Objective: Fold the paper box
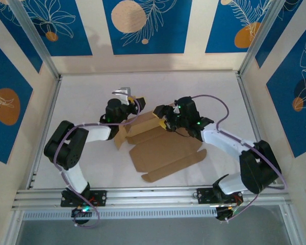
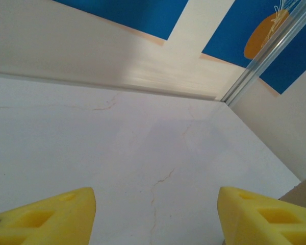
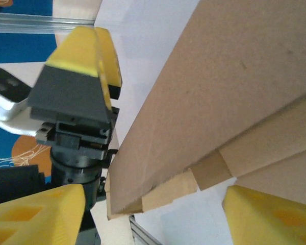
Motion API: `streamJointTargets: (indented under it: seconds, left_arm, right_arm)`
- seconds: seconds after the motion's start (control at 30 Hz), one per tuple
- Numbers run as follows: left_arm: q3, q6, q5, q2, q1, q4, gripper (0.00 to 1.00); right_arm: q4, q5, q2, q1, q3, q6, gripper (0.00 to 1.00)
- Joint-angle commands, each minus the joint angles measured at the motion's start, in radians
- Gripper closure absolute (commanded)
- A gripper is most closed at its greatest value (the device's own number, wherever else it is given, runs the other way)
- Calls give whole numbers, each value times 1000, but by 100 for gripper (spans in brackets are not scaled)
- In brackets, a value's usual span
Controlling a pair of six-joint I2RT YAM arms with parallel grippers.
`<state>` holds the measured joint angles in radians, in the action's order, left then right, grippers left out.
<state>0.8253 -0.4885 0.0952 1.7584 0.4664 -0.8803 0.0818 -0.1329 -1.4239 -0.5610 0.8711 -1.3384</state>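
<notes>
The paper box point(image 1: 166, 148) is a flat brown cardboard sheet with creases, lying mid-table with its far panels raised. My left gripper point(image 1: 132, 102) hovers at the box's far left corner, open, and its yellow fingers point(image 2: 51, 217) have bare table between them. A brown corner of the box point(image 2: 302, 188) shows beside its right finger. My right gripper point(image 1: 162, 116) is over the far edge of the box, open. From the right wrist, a raised panel point(image 3: 209, 102) slants across the gap above the fingers point(image 3: 268, 217) without touching them. The left gripper point(image 3: 86, 61) stands just behind that panel.
The white table point(image 1: 214, 92) is enclosed by an aluminium frame point(image 1: 143, 196) and blue-patterned walls. Open tabletop lies behind and to both sides of the box. Both arms arch inward, with their wrists close together over the far edge of the box.
</notes>
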Motion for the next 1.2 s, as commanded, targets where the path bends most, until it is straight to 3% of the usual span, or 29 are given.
streamJointTargets:
  seconds: [0.0,0.2,0.5,0.63,0.8,0.97,1.07,1.17]
  left_arm:
    - [14,22,-40,-34,4,-23,36]
    - [21,30,-28,-45,5,-3,36]
    - [45,139,-17,-168,-26,155,31]
    - [83,268,-1,-278,-72,344,22]
    - [103,426,-53,-372,-166,590,21]
    - [104,454,-98,-372,-240,774,23]
    - [111,424,46,-358,-233,873,24]
    - [100,368,75,-361,-195,983,25]
  right_arm:
    - [113,-11,-57,-14,11,-100,39]
    - [273,-30,-122,-23,-20,-139,63]
    - [317,-23,-131,6,-53,-131,95]
    - [286,-83,-136,67,-23,-116,96]
    - [101,-189,-133,136,83,-7,98]
    - [46,-276,-123,203,103,43,98]
    - [39,-302,-115,237,107,49,98]
    - [49,-319,-116,261,112,41,99]
